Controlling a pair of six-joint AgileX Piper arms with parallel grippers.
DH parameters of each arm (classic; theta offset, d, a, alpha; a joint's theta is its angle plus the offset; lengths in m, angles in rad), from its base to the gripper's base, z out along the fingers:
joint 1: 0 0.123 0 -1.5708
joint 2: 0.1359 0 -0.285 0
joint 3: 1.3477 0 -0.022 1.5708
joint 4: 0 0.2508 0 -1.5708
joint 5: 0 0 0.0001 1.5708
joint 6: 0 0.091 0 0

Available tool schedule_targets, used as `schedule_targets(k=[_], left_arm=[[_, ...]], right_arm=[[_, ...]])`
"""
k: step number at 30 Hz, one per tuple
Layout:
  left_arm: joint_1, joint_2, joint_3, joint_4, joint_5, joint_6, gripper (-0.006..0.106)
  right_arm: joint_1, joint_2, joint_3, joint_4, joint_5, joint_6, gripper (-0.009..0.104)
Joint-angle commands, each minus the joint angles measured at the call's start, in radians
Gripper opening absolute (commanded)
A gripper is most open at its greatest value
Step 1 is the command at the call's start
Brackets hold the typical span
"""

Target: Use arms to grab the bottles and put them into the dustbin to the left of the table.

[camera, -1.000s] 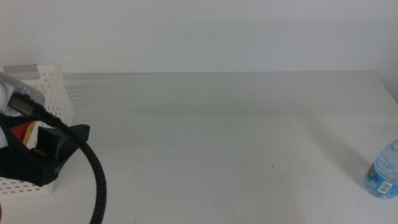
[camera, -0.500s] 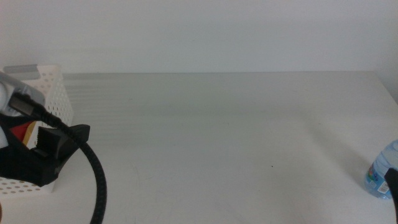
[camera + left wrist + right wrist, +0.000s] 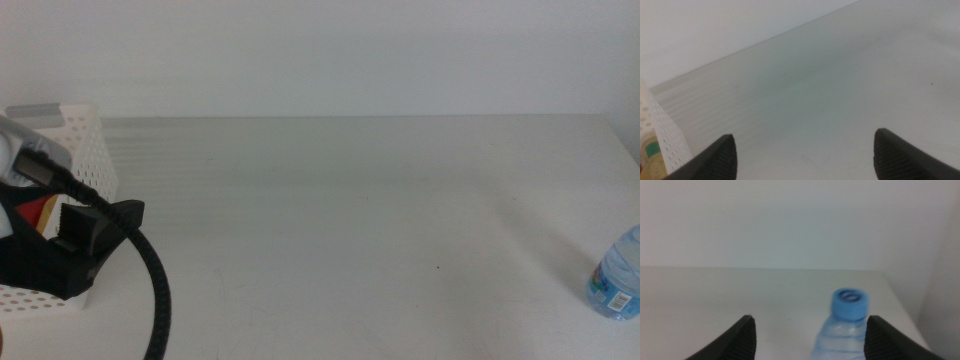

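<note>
Left gripper (image 3: 802, 155): black fingers (image 3: 720, 156) spread wide, holding nothing, at the bench's left edge beside the white perforated plastic dustbin (image 3: 85, 150), likely because that arm serves the bin. A red and yellow item (image 3: 40, 212) shows behind the arm, seemingly inside the bin.

Right gripper (image 3: 807, 335): fingers (image 3: 742, 337) apart, empty, aimed at the small clear blue-capped water bottle (image 3: 847, 322), apparently lined up for a grasp.

That bottle stands upright at the near right edge of the plain white bench (image 3: 350, 210), well apart from the dustbin.
</note>
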Motion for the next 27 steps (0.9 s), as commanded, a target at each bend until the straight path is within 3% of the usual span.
schedule_targets(k=[1, 6, 13, 22, 27], left_arm=[[-0.004, -0.003, -0.028, -0.018, -0.066, -0.015, 0.090], [-0.004, -0.003, -0.028, -0.018, -0.066, -0.015, 0.090], [-0.004, -0.003, -0.028, -0.018, -0.066, -0.015, 0.090], [-0.004, -0.003, -0.028, -0.018, -0.066, -0.015, 0.090], [-0.004, -0.003, -0.028, -0.018, -0.066, -0.015, 0.090]], right_arm=[[-0.043, 0.009, -0.062, -0.008, -0.041, -0.002, 0.056], [-0.156, 0.059, -0.088, -0.112, 0.053, 0.098, 0.056], [-0.242, 0.184, -0.088, -0.274, -0.044, 0.223, 0.059], [-0.241, 0.463, -0.088, -0.304, -0.342, 0.288, 0.087], [-0.241, 0.630, -0.088, -0.326, -0.539, 0.246, 0.089]])
